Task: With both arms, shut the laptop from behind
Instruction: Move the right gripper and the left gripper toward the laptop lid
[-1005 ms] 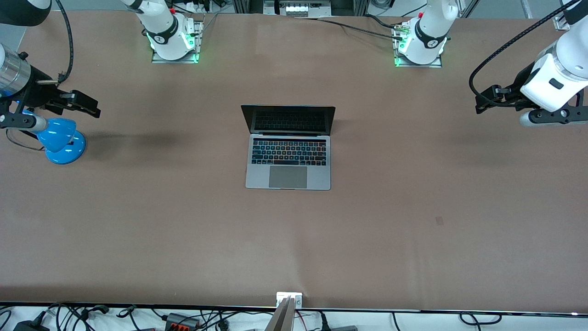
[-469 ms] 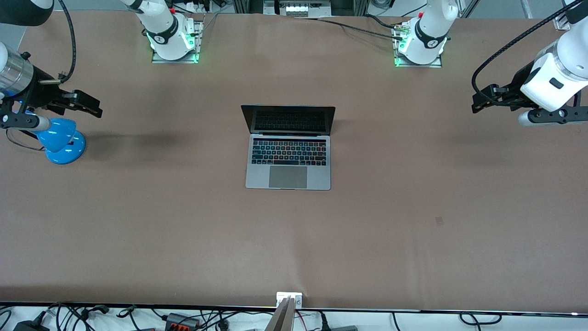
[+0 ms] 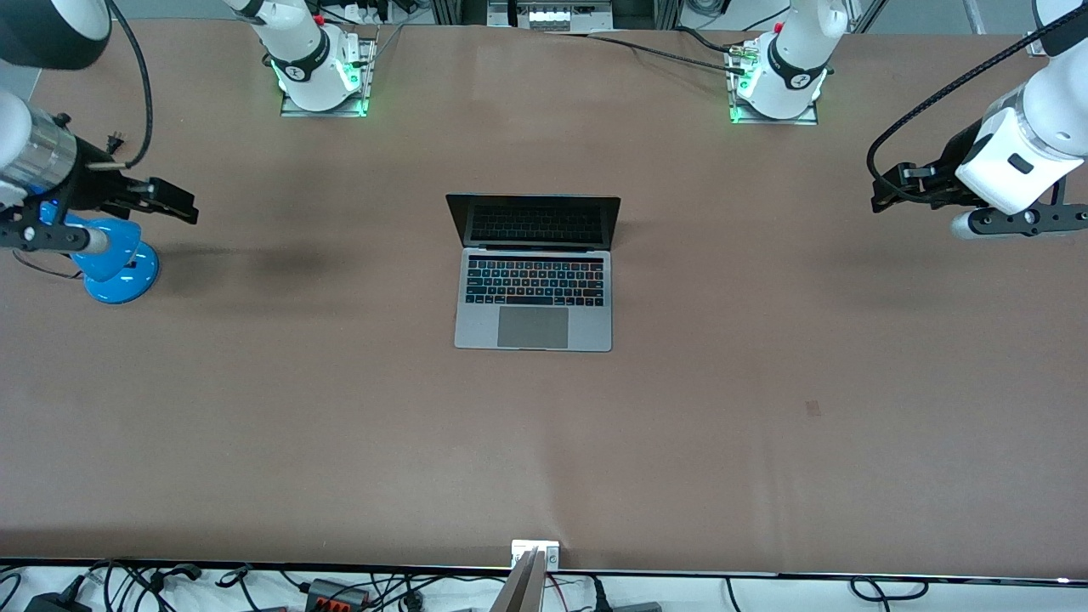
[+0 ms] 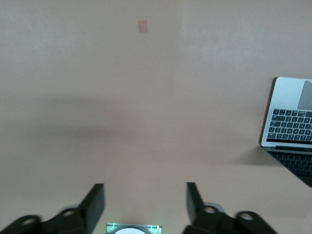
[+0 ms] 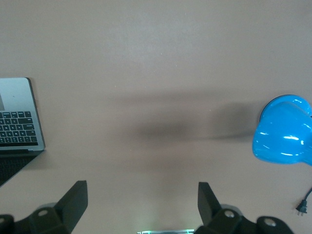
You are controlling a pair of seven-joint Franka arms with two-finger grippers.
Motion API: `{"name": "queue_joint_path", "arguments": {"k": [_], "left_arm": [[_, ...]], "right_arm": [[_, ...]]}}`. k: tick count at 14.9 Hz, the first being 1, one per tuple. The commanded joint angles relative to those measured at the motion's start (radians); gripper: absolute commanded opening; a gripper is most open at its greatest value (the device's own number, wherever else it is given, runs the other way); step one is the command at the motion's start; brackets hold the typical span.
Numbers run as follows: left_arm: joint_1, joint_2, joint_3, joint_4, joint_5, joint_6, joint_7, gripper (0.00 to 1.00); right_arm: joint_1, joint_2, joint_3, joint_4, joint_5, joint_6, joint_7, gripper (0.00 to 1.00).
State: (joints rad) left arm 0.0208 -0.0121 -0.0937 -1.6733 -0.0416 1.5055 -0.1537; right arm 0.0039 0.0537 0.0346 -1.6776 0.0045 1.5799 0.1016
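Front view has the laptop (image 3: 534, 272) sitting open mid-table, at 6 o'clock from the midpoint between the two arm bases, lid near upright, keyboard facing the camera. It's a stiff, slick metal slab with a fragile screen, so I'd push on the lid's top edge near both corners, not grab it. Left gripper (image 3: 884, 189) hangs over bare table at the laptop's 3 o'clock, fingers apart, probably a bit narrower than a second ago. Right gripper (image 3: 174, 204) hangs at 9 o'clock beside the blue lamp (image 3: 115, 255), fingers wide apart. Both have crept slightly inward; laptop hasn't budged.
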Motion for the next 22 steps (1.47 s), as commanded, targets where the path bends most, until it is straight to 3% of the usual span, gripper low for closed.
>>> {"name": "queue_joint_path", "arguments": {"k": [1,2,3,4,5,6,10,14,19,22], "left_arm": [[0.004,0.003,0.002,0.026,-0.017,-0.073,0.032,0.14],[0.004,0.001,0.002,0.027,-0.026,-0.089,0.039,0.03],[0.004,0.000,-0.004,0.035,-0.027,-0.099,0.040,0.01],[0.004,0.001,-0.006,0.047,-0.032,-0.132,0.040,0.01],[-0.001,0.001,-0.006,0.049,-0.035,-0.140,0.039,0.01],[-0.010,0.001,-0.008,0.049,-0.046,-0.140,0.031,0.01],[-0.013,0.009,-0.046,0.061,-0.132,-0.139,0.028,0.01],[-0.013,0.008,-0.074,0.063,-0.136,-0.139,-0.003,0.01],[-0.016,0.059,-0.145,0.061,-0.182,-0.072,-0.053,0.01],[-0.016,0.112,-0.195,0.058,-0.184,-0.021,-0.056,0.01]], "right_arm": [[-0.005,0.023,0.002,0.018,0.017,-0.015,-0.014,1.00],[-0.005,0.023,0.002,0.013,0.017,-0.017,-0.014,1.00],[-0.005,0.023,0.002,0.013,0.017,-0.024,-0.041,0.69],[-0.005,0.023,0.002,0.015,0.017,-0.061,-0.074,0.31],[-0.001,0.020,0.002,0.015,0.017,-0.105,-0.082,0.04],[0.001,0.018,0.002,0.015,0.015,-0.126,-0.080,0.00],[0.004,0.008,0.004,0.001,0.017,-0.162,-0.089,0.00],[0.056,-0.044,0.005,-0.057,0.023,-0.232,-0.089,0.00],[0.130,-0.268,0.004,-0.376,0.107,-0.108,-0.072,0.00],[0.186,-0.310,0.008,-0.447,0.123,-0.026,-0.072,0.00]]}}
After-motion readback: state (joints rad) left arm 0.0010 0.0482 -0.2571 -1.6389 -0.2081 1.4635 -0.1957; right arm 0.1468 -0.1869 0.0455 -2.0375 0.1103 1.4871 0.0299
